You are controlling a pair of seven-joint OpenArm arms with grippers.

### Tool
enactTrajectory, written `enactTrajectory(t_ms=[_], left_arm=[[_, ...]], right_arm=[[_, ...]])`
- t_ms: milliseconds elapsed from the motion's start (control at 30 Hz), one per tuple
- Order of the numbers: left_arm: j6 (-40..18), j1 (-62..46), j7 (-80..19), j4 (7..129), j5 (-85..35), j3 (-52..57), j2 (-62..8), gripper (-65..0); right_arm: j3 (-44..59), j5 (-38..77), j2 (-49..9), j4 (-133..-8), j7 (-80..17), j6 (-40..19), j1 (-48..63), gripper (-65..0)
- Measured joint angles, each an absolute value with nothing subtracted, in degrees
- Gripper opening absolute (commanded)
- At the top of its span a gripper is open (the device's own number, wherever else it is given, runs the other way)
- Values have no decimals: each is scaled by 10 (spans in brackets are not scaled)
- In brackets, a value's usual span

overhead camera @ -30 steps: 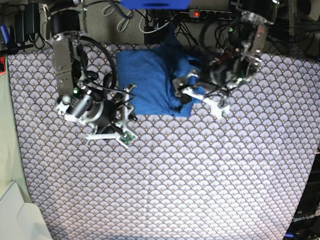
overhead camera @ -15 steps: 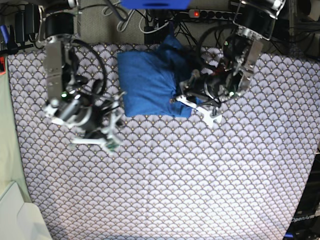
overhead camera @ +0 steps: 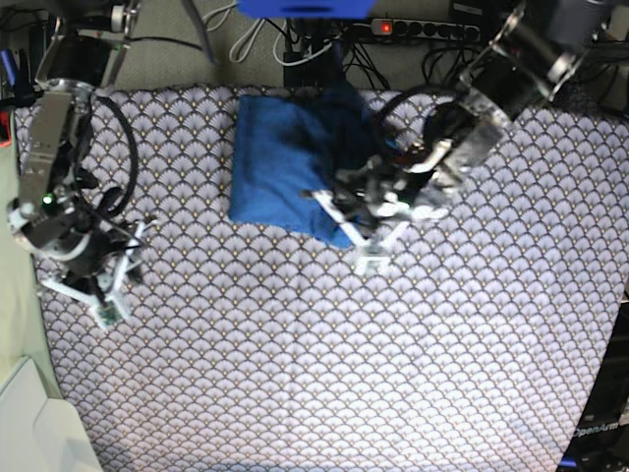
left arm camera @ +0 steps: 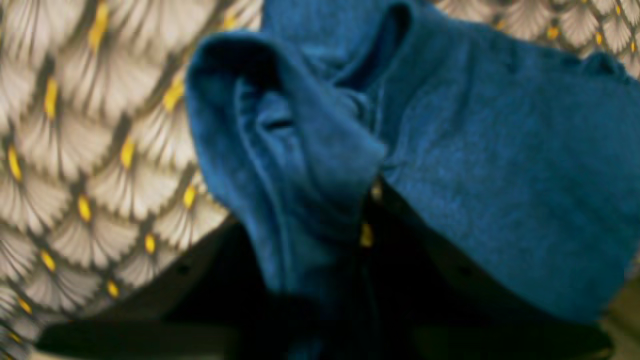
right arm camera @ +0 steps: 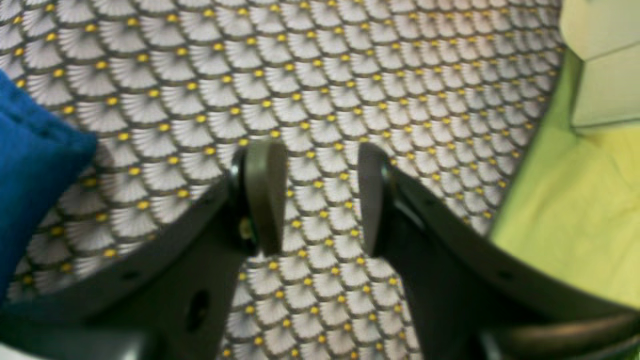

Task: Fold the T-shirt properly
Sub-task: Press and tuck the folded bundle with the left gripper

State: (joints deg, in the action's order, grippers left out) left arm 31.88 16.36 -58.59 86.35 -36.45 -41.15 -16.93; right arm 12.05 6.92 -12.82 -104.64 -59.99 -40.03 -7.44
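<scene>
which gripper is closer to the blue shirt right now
Left. The left gripper is at the T-shirt's near corner, cloth bunched between its fingers. The right gripper is open over bare patterned cloth, well off to the side.

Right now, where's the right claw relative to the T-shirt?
In the base view the right claw hangs over the patterned cloth at far left, open and empty, well clear of the T-shirt bundled at top centre.

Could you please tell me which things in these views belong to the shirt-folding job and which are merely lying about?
Part of the job:
- T-shirt, blue, bunched on the patterned cloth
- left pincer, at the shirt's edge with fabric between its jaws
- right pincer, open over bare cloth

Just lying about:
- power strip beyond the table
- pale box at the table's corner
</scene>
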Motion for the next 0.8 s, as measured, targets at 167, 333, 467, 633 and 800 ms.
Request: enactTrajectory(t_ms=[167, 333, 467, 633, 800], left_arm=[[319, 208, -594, 860, -278, -509, -143, -647], [316, 243, -597, 861, -172, -596, -124, -647], [314, 279, -594, 839, -117, -654, -107, -647], [281, 321, -579, 775, -87, -729, -68, -647], [207, 327, -499, 758, -38, -764, -58, -648]], right_arm=[[171, 69, -149, -1047, -600, -401, -70, -399], [205, 70, -171, -1047, -600, -400, -67, -399], [222, 70, -180, -1047, -600, -401, -66, -399], [242, 69, -192, -1047, -602, -401, -44, -399], [250, 74, -201, -1047, -598, -400, -31, -399]])
